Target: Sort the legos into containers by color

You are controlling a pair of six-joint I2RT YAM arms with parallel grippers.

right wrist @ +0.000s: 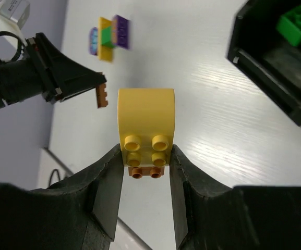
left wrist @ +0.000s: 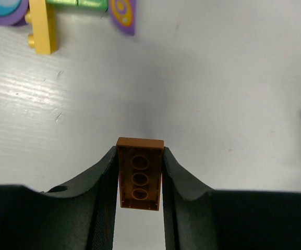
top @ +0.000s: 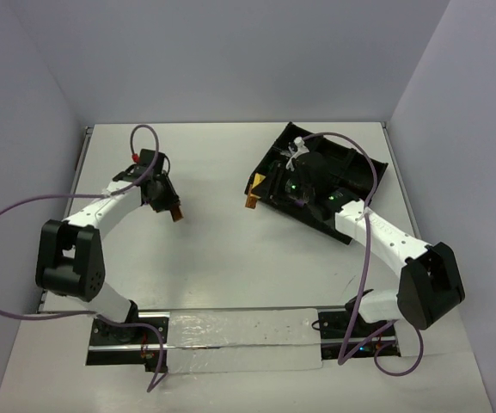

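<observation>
My left gripper (left wrist: 140,151) is shut on a brown brick (left wrist: 140,174), held above the white table with its hollow underside facing the camera. From above, this gripper (top: 168,205) hangs over the table's left half with the brown brick (top: 176,213) at its tip. My right gripper (right wrist: 146,151) is shut on a yellow rounded brick (right wrist: 146,125) with a small brown piece (right wrist: 145,172) stuck under it. This gripper (top: 260,191) is over the left part of the black tray (top: 361,162). A cluster of purple, yellow and green bricks (left wrist: 46,21) lies on the table beyond the left gripper.
The tray's near wall (right wrist: 254,57) is at the upper right of the right wrist view, with green bricks (right wrist: 296,23) in one compartment. The left arm's fingers (right wrist: 72,80) reach in from the left there. The mixed cluster (right wrist: 110,36) lies farther back.
</observation>
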